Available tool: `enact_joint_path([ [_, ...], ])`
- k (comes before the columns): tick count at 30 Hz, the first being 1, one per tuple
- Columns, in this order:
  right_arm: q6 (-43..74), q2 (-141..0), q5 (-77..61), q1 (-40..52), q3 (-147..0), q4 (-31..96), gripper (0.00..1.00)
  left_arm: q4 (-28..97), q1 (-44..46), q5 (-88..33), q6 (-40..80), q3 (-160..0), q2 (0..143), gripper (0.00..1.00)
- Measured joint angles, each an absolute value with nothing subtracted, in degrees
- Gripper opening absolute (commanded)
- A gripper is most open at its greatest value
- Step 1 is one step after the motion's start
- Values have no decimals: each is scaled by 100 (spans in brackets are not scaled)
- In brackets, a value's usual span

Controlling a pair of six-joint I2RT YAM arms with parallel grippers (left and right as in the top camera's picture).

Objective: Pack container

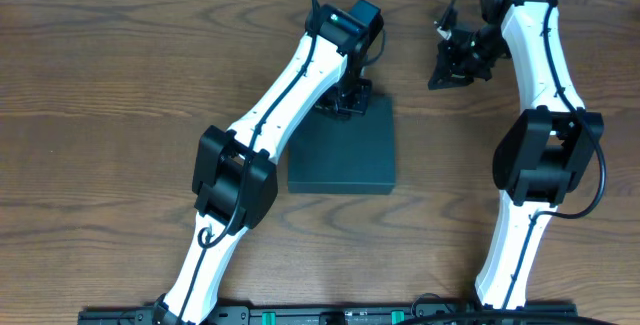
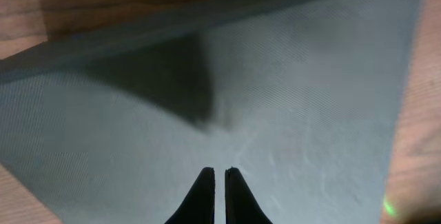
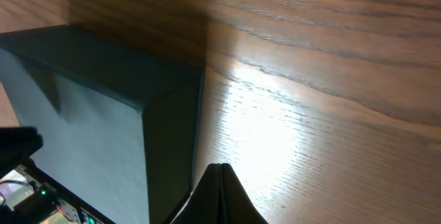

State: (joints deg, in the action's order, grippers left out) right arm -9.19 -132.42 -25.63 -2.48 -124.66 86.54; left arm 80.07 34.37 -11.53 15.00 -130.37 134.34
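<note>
So the container (image 1: 345,155) sits flat in the middle of the wooden table (image 1: 100,95), between my two arms. My left gripper (image 2: 218,177) is right at the box's far edge, pointing down at the dark top. Its claw is pinched to a sliver with nothing in it. I can't tell if the tips actually touch the lid. My right gripper (image 3: 219,174) is off to the right over bare wood, well apart from the box, claw closed up on nothing.
</note>
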Motion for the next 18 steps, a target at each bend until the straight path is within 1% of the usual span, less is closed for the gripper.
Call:
enact_joint_path([
  [9, -919, -13242, -2565, -397, -12466, 8650, 1, 7312, 3454, -864, 1667, -12103, 13181, 6],
  [10, -919, -13242, -2565, -408, -12466, 8652, 3, 7284, 3457, -860, 1673, -12062, 13152, 6],
  [14, -928, -13242, -2565, -416, -12466, 8615, 31, 7297, 3457, -858, 1688, -11990, 13104, 6],
  [16, -956, -13242, -2552, -416, -12468, 8521, 63, 7293, 3457, -856, 1695, -11992, 13085, 6],
  [18, -952, -13242, -2543, -416, -12468, 8440, 78, 7279, 3457, -854, 1695, -11992, 13056, 6],
])
